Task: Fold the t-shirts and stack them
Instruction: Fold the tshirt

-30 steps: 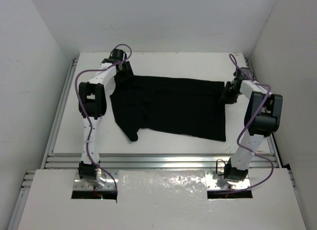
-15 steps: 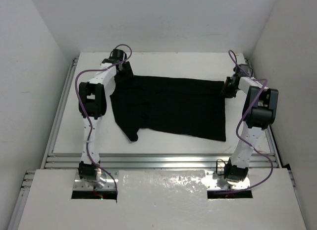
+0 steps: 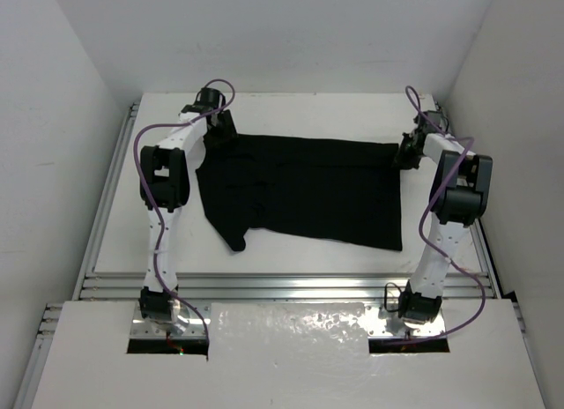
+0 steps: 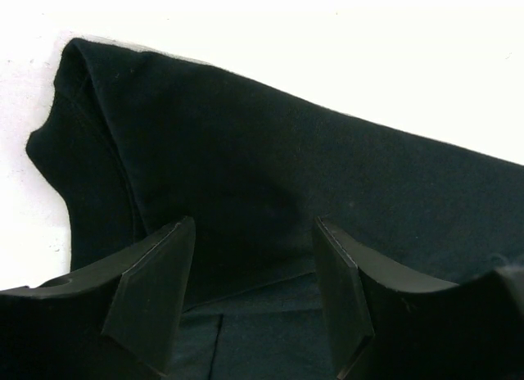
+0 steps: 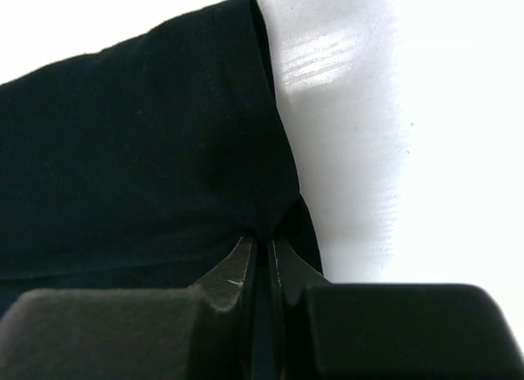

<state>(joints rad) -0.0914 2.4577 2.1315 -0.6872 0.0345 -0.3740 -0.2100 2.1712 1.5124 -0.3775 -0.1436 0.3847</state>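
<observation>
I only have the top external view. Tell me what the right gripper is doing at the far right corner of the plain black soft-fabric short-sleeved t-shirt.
Observer: In the right wrist view, the right gripper is pinched shut on the side edge of the plain black soft-fabric t-shirt, short of the corner.
Operator: Now report the left gripper.
Observer: In the left wrist view, the left gripper is open, its fingers spread over the cloth, pinching nothing.
Operator: Say what it's over.
Observer: A curved seam runs just left of those fingers. It is possibly the sleeve, but I cannot be sure.
</observation>
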